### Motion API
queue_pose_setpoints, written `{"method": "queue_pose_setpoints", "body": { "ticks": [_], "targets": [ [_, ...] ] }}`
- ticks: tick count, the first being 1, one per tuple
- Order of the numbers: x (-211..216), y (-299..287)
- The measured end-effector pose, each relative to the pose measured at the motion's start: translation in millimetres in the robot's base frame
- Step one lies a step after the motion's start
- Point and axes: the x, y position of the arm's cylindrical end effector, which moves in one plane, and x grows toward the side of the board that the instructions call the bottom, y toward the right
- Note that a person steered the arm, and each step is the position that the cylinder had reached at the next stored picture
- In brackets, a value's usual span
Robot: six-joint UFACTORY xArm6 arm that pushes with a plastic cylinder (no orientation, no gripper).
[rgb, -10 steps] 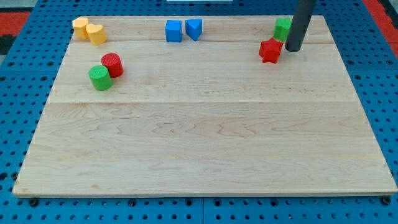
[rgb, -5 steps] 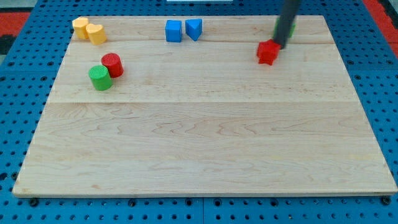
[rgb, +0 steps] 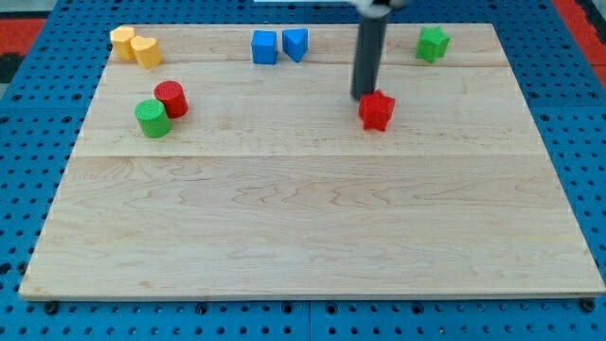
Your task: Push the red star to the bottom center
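Note:
The red star point(rgb: 377, 110) lies on the wooden board point(rgb: 312, 227), right of centre in the upper half. My tip point(rgb: 364, 96) stands just above and slightly left of the star, touching or almost touching its upper left edge. The dark rod rises from there to the view's top.
A green star point(rgb: 433, 44) sits at the top right. A blue cube point(rgb: 264, 46) and a blue triangular block point(rgb: 295, 44) sit at top centre. Two yellow blocks point(rgb: 135, 45) sit at top left. A red cylinder point(rgb: 171, 98) touches a green cylinder point(rgb: 151, 118) at the left.
My tip has moved left and down from beside the green star. The red star has slid left and down with it, away from the green star.

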Motion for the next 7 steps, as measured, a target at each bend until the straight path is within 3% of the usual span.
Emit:
{"method": "queue_pose_setpoints", "body": {
  "ticks": [1,2,3,5,6,7],
  "targets": [
    [71,4],
    [7,-14],
    [-14,37],
    [128,15],
    [116,25],
    [69,37]
  ]
}}
